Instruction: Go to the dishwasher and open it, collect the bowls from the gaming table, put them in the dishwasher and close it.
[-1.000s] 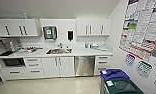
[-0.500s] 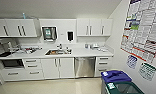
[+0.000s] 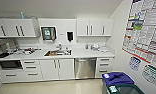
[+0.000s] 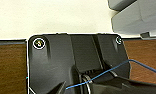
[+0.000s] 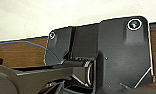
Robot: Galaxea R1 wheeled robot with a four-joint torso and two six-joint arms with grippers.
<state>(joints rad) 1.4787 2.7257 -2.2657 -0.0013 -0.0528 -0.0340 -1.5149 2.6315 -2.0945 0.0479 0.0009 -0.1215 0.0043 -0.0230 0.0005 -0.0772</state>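
Observation:
The dishwasher (image 3: pixel 85 68) has a stainless-steel front and a bar handle near its top. It is built in under the white counter, right of the sink cabinet, and its door is shut. It stands across the floor from me, a little right of centre in the head view. The two wrist views look past the robot's own dark plates at pale floor and a brown wood-toned band. No bowls or gaming table are in sight.
A kitchenette wall faces me: white upper cabinets (image 3: pixel 94 27), a sink (image 3: pixel 57 52) in the counter, drawers (image 3: pixel 104 67) right of the dishwasher. A purple-lidded bin (image 3: pixel 117 79) and a green one (image 3: pixel 124 89) stand at the near right, below a poster-covered wall (image 3: pixel 144 32).
The whole head view has shifted slightly and the kitchen looks a little nearer; the camera has moved. Nothing in the room has changed.

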